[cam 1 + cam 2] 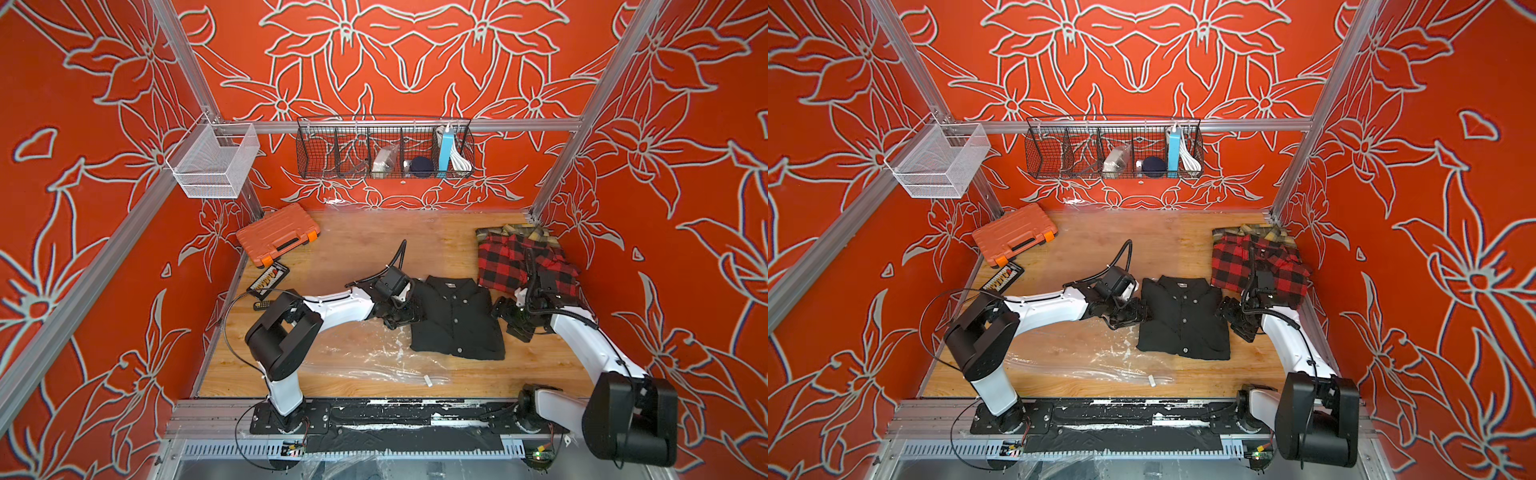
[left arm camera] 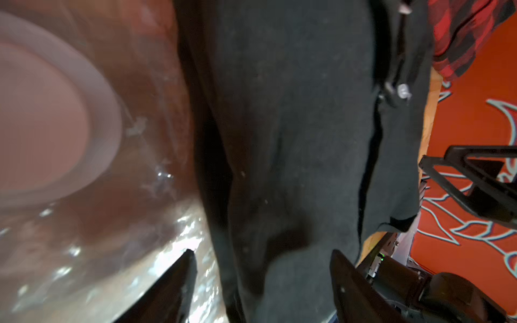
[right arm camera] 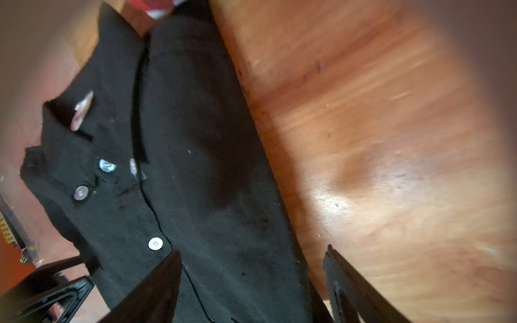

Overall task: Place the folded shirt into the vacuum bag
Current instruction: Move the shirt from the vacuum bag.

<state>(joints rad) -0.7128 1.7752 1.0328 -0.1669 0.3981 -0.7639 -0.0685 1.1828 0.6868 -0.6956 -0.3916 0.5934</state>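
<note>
A: Where is the shirt (image 1: 457,320)?

B: In both top views it lies folded and flat at the centre of the table (image 1: 540,374), with the collar toward the top of the frame.

A: And the bag?

B: The bag (image 1: 357,359) is spread to the lower left of the shirt, and its crinkled plastic touches the shirt's edge. Its clip (image 1: 428,380) lies just below the shirt. Whether the shirt is inside the bag, I cannot tell.

A: The grippers?

B: The left gripper (image 1: 409,316) is at the shirt's left edge and the right gripper (image 1: 500,309) at its right edge. In the wrist views both are released, with jaws wide apart and the shirt's edge between them.
</note>
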